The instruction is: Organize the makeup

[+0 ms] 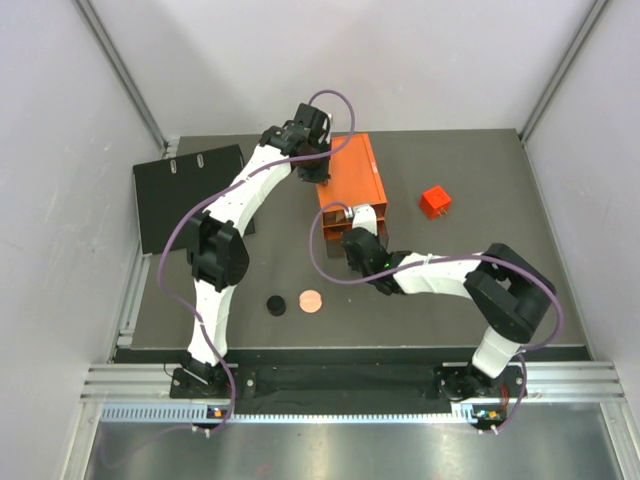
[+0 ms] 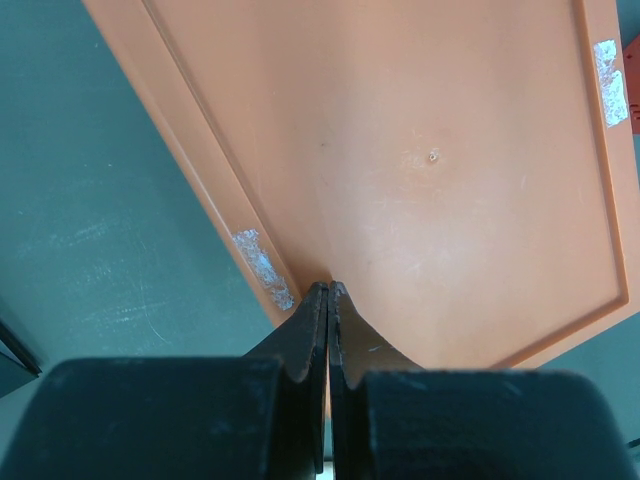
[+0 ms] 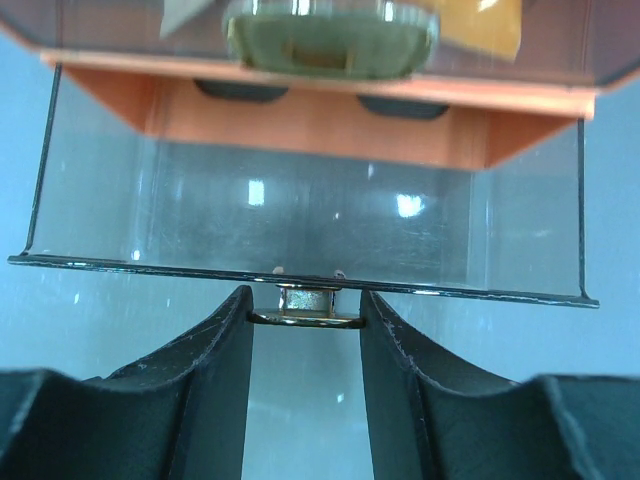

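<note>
The black round disc [image 1: 275, 305] and the pinkish-copper round disc [image 1: 311, 300] lie side by side on the dark table in front of the arms. My left gripper [image 1: 316, 172] is shut and empty, its tips [image 2: 328, 290] resting at the near left edge of the orange box's lid [image 2: 430, 160]. My right gripper [image 1: 352, 216] is shut on the small gold knob [image 3: 305, 308] of the box's clear drawer [image 3: 300, 225], which is pulled out. Behind the drawer an orange-yellow tube [image 3: 485, 22] and a round greenish piece [image 3: 330, 40] show blurred. The other makeup is hidden.
The large orange box [image 1: 352, 172] stands at the back middle of the table. A small red cube [image 1: 435, 202] sits to its right. A black folder [image 1: 190, 195] lies at the back left. Grey walls close the sides and back.
</note>
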Controlling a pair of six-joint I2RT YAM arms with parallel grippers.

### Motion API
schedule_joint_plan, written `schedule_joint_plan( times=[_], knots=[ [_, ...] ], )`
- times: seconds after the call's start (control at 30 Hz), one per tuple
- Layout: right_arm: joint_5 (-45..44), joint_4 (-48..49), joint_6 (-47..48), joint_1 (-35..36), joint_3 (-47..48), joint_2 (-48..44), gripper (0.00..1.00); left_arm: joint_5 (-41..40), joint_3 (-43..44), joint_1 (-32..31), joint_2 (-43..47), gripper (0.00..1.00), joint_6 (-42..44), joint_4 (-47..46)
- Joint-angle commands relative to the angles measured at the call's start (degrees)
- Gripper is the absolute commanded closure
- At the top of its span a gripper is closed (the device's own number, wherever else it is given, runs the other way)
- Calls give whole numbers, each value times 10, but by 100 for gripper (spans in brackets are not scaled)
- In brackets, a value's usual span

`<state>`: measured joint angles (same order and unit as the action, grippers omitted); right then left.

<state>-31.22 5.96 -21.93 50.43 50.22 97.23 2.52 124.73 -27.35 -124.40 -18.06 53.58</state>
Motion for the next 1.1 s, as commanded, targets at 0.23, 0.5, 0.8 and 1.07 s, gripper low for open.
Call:
schedule_joint_plan(
  times=[0.23, 0.5, 0.8, 1.07],
  knots=[
    [32, -31, -14, 55, -41, -82, 100, -33, -44, 8, -67, 100, 1, 129],
    [63, -79, -9, 68, -33, -95, 100, -28, -48, 8, -64, 100, -3, 143],
    [99, -150, 9, 70, -12, -120, 51, -12, -50, 8, -62, 100, -14, 151],
    [173, -173, 49, 74, 12, -186, 36, -8, -53, 10, -64, 100, -18, 155]
  ],
)
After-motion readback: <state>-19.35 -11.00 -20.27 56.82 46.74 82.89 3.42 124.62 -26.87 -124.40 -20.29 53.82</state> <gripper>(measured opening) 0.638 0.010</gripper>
